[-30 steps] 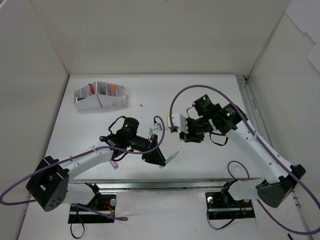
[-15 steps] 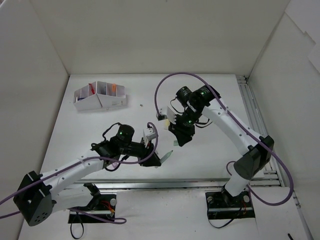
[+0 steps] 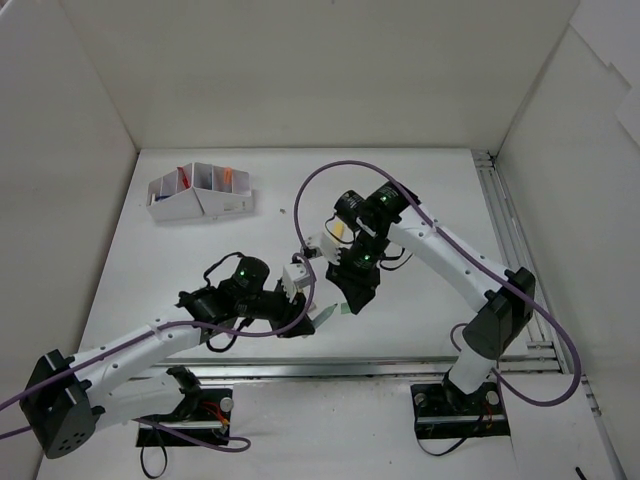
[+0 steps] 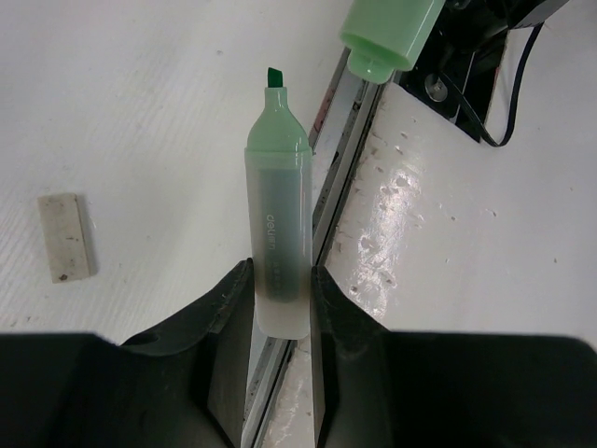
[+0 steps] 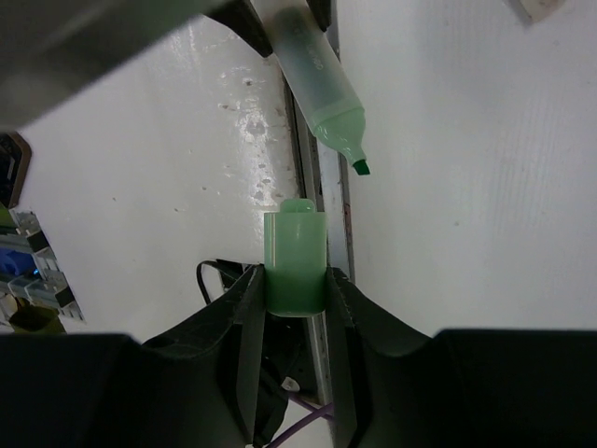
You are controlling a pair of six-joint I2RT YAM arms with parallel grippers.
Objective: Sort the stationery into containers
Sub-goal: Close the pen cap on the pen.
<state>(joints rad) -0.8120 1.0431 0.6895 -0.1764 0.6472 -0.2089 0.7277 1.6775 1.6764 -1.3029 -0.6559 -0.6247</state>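
Left hand [image 4: 277,280], lower centre of the left wrist view: closed on the green marker [image 4: 278,233], gripping low on the clear barrel. That leaves the front half and the bare chisel tip [image 4: 275,77] sticking out, so there's room to get a cap on.

The marker hangs over the white surface, a little behind the metal rail [image 4: 326,196] at the near edge, not resting on anything. Tan eraser [image 4: 67,236] lies flat at mid left, well apart and untouched.

Right hand [image 5: 295,280]: clamped on the matching green cap [image 5: 295,257], about half of it showing past the fingers. The cap sits just beyond the tip, near it but not touching. In the right wrist view the tip is off to the right of the cap and the barrel is tilted against the cap's axis, so they aren't lined up yet.

My read: this is a recap step before sorting, each hand holding one half so they can be pushed together. The cap's narrower end faces the tip, and I can't tell if that's the open end. If it isn't, it won't seat.

The organizer box [image 3: 200,192] is far off at the upper left of the top view, with something red and something orange in its compartments. The marker has a long way to go.
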